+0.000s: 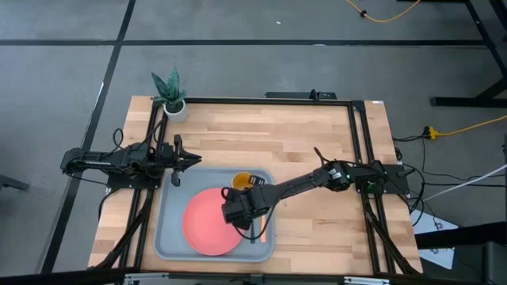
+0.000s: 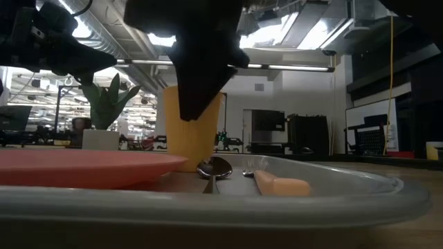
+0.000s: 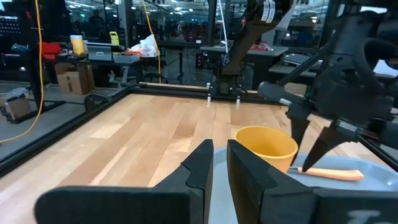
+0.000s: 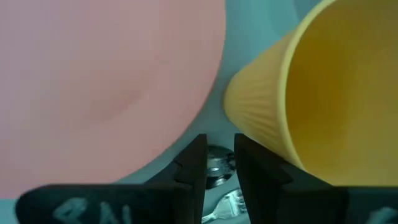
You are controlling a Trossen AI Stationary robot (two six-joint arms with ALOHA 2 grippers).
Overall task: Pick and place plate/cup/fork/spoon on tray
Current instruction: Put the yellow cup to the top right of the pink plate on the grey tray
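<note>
The grey-blue tray (image 1: 170, 237) lies at the table's near middle. The coral plate (image 1: 207, 226), the yellow cup (image 1: 240, 180), the dark spoon (image 2: 214, 168) and the orange-handled fork (image 2: 280, 185) all rest on its floor. The cup stands upright at the far side, and the spoon and fork lie side by side right of the plate. My right gripper (image 1: 240, 212) hangs over the spoon (image 4: 217, 163) and the fork's tines (image 4: 227, 202), fingers pointing down, a narrow gap apart and empty. My left gripper (image 1: 196, 161) is shut and hovers just beyond the tray's far left corner.
A white pot with a green plant (image 1: 174, 107) stands at the table's far left corner. Black frame rails (image 1: 356, 158) run along the table's left, right and far sides. Bare wood lies to the right of and beyond the tray.
</note>
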